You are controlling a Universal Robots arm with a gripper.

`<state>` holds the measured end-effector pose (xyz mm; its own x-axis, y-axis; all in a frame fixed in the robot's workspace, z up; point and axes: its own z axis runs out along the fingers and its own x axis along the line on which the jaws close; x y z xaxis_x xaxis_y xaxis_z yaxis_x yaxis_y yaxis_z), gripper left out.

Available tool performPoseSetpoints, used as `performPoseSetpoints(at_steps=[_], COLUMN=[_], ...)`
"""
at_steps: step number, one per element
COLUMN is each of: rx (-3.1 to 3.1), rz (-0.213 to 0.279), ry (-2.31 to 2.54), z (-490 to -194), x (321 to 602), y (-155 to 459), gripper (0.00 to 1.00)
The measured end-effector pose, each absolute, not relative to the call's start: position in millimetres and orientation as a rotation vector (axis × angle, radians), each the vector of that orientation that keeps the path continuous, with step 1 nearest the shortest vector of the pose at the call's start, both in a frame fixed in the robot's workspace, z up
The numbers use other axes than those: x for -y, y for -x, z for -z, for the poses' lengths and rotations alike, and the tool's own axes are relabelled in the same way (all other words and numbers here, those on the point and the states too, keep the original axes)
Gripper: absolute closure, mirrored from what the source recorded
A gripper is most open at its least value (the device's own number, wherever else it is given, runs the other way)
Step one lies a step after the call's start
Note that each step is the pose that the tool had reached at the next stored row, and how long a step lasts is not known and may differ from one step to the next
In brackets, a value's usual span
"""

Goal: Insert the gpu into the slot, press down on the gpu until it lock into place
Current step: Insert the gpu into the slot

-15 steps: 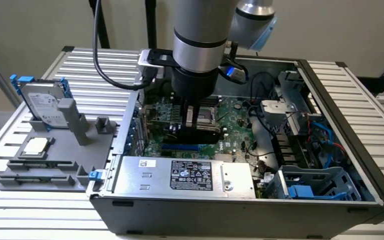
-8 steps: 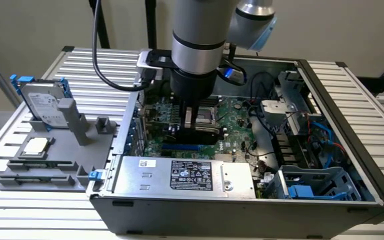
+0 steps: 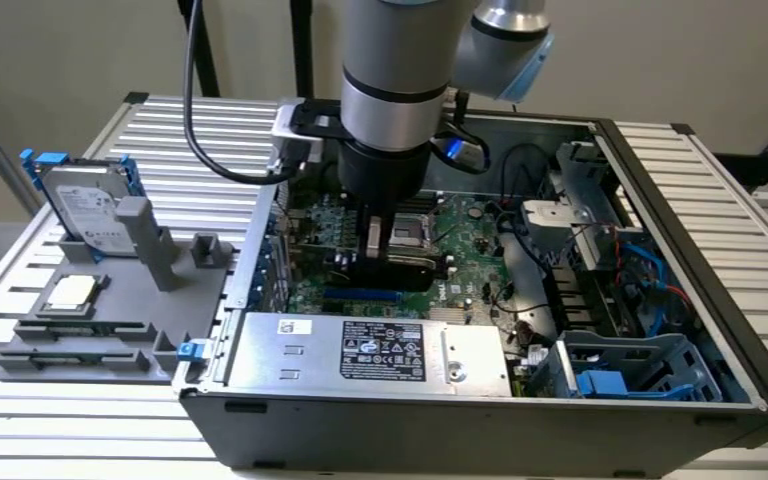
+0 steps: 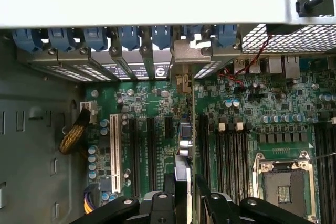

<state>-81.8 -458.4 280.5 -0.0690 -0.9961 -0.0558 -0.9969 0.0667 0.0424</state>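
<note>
The robot's hand (image 3: pixel 387 262) is gripping the thin black rectangular gpu card (image 3: pixel 404 270) at frame centre, hovering above the bright-blue plastic slot (image 3: pixel 361 297), insertion not yet finished.

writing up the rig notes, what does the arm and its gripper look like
The arm is a thick silver-grey tube with black ring seams and a light-blue cap at one joint. Black cables loop beside it. The gripper is black, with dark angular fingers.

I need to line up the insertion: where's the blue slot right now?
In the exterior view the slot lies on the motherboard just below the gripper holding the gpu, and just above the grey metal box with the white label.
</note>
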Motion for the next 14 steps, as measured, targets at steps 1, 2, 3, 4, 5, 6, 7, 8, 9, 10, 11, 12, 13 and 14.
performPoseSetpoints(at_steps=[1, 2, 3, 4, 5, 6, 7, 8, 9, 10, 11, 12, 13, 14], rx=[-2.286, -2.286, -2.285, -2.286, -2.286, -2.286, -2.286, -2.286, -2.286, -2.286, -2.286, -2.286, -2.286, -2.286], rz=[-0.108, -0.108, -0.108, -0.108, -0.108, -0.108, -0.108, -0.108, -0.108, -0.107, -0.107, -0.107, -0.107, -0.106], ry=[2.135, 2.135, 2.135, 2.135, 2.136, 2.135, 2.135, 2.136, 2.136, 2.136, 2.136, 2.136, 2.136, 2.136], z=[-280.2, -279.9, -279.7, -279.6, -279.4, -279.1, -278.8, -278.6, -278.3, -277.9, -277.6, -277.2, -276.9, -276.5], x=[458.1, 457.7, 457.3, 457.0, 456.5, 456.2, 456.1, 456.0, 455.9, 455.9, 455.8, 455.7, 455.5, 455.4], y=[82.0, 82.3, 82.5, 82.8, 83.0, 83.3, 83.5, 83.7, 83.9, 84.1, 84.2, 84.4, 84.6, 84.8], gripper=[0.74, 0.74, 0.74, 0.74, 0.74, 0.74, 0.74, 0.74, 0.74, 0.74, 0.74, 0.74, 0.74, 0.74])
